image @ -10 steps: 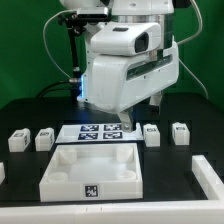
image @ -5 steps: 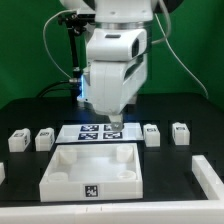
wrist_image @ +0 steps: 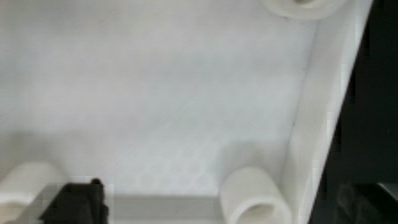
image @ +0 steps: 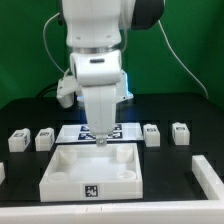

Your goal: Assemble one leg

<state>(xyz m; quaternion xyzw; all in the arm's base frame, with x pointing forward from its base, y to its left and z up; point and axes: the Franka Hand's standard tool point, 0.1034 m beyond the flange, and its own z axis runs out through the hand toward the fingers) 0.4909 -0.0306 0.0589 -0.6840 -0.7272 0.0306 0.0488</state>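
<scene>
Four small white legs stand in a row on the black table: two at the exterior view's left (image: 17, 140) (image: 45, 139) and two at its right (image: 152, 133) (image: 180, 132). No leg is held. My gripper (image: 100, 141) hangs low over the far edge of the large flat white square piece (image: 70, 168). In the wrist view my gripper (wrist_image: 224, 202) is open, with one dark finger (wrist_image: 75, 200) over the white piece (wrist_image: 160, 100). A round corner boss (wrist_image: 249, 192) lies between the fingers, and nothing is gripped.
The marker board (image: 118, 131) lies behind the white square piece, partly hidden by my gripper. A white part (image: 206, 176) shows at the exterior view's right edge and another (image: 2, 172) at its left edge. The arm's body fills the upper middle.
The arm has swung toward the exterior view's left and turned. The gripper has moved from over the marker board down to the far edge of the white square piece.
</scene>
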